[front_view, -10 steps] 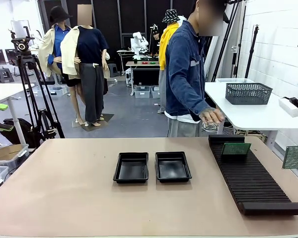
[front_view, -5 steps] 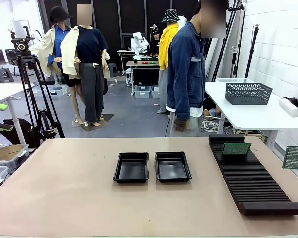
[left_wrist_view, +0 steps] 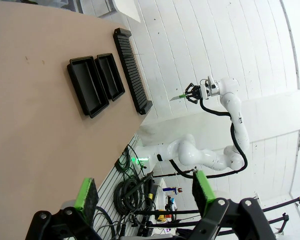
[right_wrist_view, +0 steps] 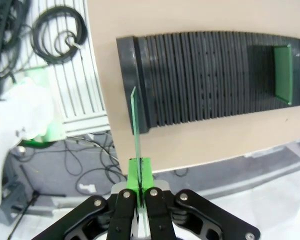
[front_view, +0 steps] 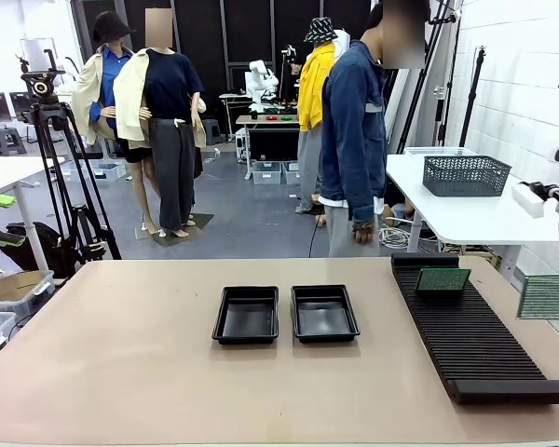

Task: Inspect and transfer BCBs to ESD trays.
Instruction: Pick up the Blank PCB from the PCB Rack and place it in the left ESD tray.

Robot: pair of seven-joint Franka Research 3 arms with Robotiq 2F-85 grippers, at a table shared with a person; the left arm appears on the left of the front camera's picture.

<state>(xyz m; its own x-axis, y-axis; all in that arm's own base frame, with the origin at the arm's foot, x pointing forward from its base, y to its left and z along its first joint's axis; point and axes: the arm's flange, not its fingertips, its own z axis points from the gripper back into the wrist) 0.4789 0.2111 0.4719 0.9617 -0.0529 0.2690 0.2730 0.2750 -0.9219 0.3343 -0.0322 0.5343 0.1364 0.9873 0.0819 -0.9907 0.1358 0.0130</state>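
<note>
Movement over the last second is small on the robot's side: the right end effector [right_wrist_view: 139,172], pressed together on the upper edge of a thin flat green speckled circuit board [right_wrist_view: 135,120], has carried it a touch inward at the picture's right edge in the front view and turned its face squarer to that camera (a pose that reads, to my eye, as inspection rather than travel). That board hangs in the air out past the right side of the long black ribbed slotted rack [front_view: 475,345], touching nothing but the green pads. The left end effector [left_wrist_view: 142,192] stands spread wide with nothing between its fingers, high up and well apart from the work. On the pale brown worktop [front_view: 121,354] the two shallow glossy black rectangular plastic trays [front_view: 247,314] sit side by side, just apart, both with bare floors as before. Farther along, a second green circuit board [front_view: 443,279] sits in the far slots of the rack, unmoved. Beyond the far edge the person's hand [front_view: 361,230], which a second ago reached down towards the rack's far end, now hangs at the person's side, clear of the worktop. So the shared space is free, one board is out and under scrutiny, none has reached a tray yet, and the transfer itself is what remains
</note>
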